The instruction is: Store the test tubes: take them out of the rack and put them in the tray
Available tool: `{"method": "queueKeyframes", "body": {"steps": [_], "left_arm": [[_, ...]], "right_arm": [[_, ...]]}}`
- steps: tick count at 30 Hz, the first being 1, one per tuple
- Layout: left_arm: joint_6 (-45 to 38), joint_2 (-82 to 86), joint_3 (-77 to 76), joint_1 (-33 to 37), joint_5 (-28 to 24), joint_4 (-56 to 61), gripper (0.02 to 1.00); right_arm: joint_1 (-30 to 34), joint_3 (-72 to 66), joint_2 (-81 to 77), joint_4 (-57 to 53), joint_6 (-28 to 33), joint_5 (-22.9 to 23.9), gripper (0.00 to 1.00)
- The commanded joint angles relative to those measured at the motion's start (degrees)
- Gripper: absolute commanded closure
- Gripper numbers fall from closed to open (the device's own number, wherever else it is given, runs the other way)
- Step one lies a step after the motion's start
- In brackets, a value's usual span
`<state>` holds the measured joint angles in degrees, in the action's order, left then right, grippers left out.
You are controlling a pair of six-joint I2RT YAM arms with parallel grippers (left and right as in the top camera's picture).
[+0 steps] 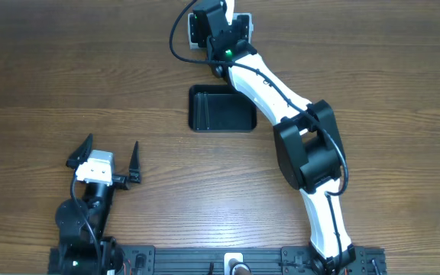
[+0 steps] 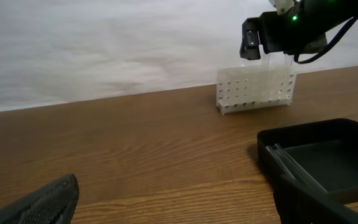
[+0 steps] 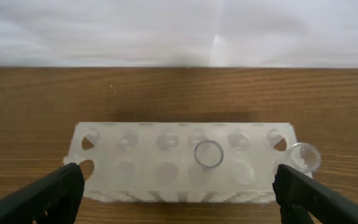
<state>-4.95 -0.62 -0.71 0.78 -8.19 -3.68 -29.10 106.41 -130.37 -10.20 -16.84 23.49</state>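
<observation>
Open right gripper (image 3: pixel 179 173) straddles the rack (image 3: pixel 143 169) by the worktop's (image 1: pixel 373 61) far edge, targeting a test tube (image 3: pixel 208 154); left gripper (image 1: pixel 107 156) idles open.

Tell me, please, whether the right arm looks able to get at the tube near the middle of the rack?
Probably yes: the right hand hangs open over the rack, roughly centred on the tube, and nothing stands in between.

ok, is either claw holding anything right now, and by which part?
Nothing is held. The right claw hangs open above the white perforated plastic rack, one finger off each end of it; the left claw is open over the brown wooden table.
</observation>
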Motion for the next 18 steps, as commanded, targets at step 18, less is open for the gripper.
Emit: {"method": "queueKeyframes", "body": {"steps": [18], "left_arm": [[-0.44,0.35,0.37,0.26,-0.52,0.00,0.018]], "right_arm": [[1.44,1.27,-3.65,4.04,1.20,-0.02,0.117]]}}
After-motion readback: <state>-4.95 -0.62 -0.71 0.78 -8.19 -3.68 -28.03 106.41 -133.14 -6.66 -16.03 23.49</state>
